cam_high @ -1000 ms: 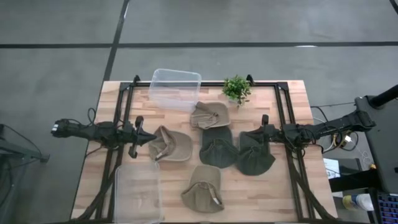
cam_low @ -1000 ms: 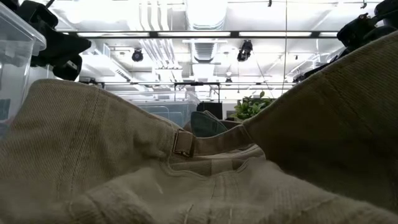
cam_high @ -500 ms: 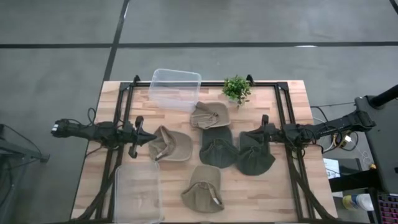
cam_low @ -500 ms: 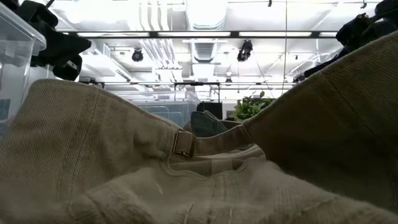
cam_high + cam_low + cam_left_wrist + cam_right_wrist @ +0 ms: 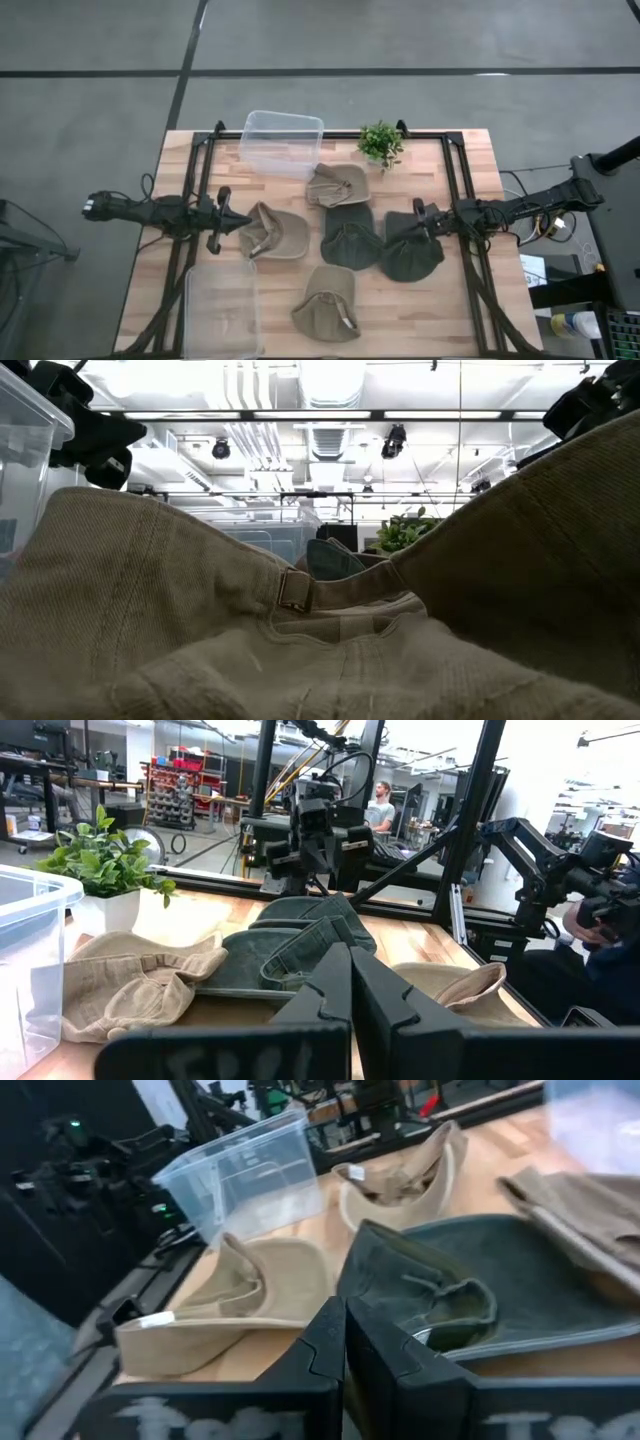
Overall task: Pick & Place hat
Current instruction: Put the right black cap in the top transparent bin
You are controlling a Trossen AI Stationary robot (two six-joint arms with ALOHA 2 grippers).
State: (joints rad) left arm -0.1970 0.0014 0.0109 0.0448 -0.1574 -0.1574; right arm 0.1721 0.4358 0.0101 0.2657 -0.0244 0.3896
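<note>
Several hats lie on the wooden table: a tan hat (image 5: 278, 232) at the left, a tan hat (image 5: 337, 186) farther back, two dark green hats in the middle (image 5: 350, 238) and at the right (image 5: 410, 250), and an olive-tan hat (image 5: 327, 303) near the front. My left gripper (image 5: 240, 222) is shut and empty, just left of the left tan hat. My right gripper (image 5: 415, 218) is shut and empty, held above the right dark green hat. In the right wrist view a dark green hat (image 5: 470, 1285) lies just ahead of the shut fingers (image 5: 345, 1340).
A clear bin (image 5: 281, 142) stands at the far edge and another clear bin (image 5: 222, 310) at the near left. A small potted plant (image 5: 381, 143) stands at the far right of the bins. Black frame rails (image 5: 462, 200) run along both sides of the table.
My right gripper has gone a little toward the table's near edge, farther over the right dark green hat, and stays shut. The hats have not moved.
</note>
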